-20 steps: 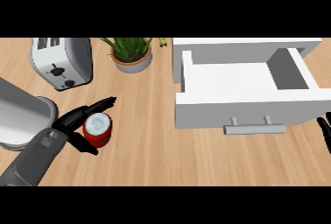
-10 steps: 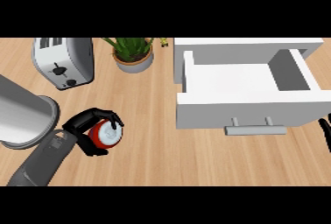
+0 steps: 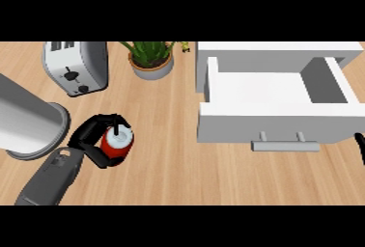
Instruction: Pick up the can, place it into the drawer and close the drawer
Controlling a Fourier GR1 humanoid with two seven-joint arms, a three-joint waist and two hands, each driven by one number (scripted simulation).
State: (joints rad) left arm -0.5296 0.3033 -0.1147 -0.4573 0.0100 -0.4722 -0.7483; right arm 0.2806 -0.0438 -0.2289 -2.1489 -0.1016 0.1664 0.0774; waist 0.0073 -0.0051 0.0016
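The red can (image 3: pixel 118 143) with a pale top stands on the wooden counter at the lower left. My left hand (image 3: pixel 89 139) is curled round it, with fingers over its top and far side and the thumb low on its near side. The white drawer (image 3: pixel 274 124) is pulled open at the right; its inside holds nothing and its grey handle (image 3: pixel 285 145) faces me. Only a thin black sliver of my right hand (image 3: pixel 359 144) shows at the right edge, beside the drawer front.
A silver toaster (image 3: pixel 76 67) stands at the back left and a potted plant (image 3: pixel 151 59) beside it. A large metal cylinder (image 3: pixel 27 119) lies close to the left of my left hand. Bare wood stretches between the can and the drawer.
My left hand has gone from open beside the can to curled round it. The can has shifted slightly to the right. The drawer and my right hand are unchanged.
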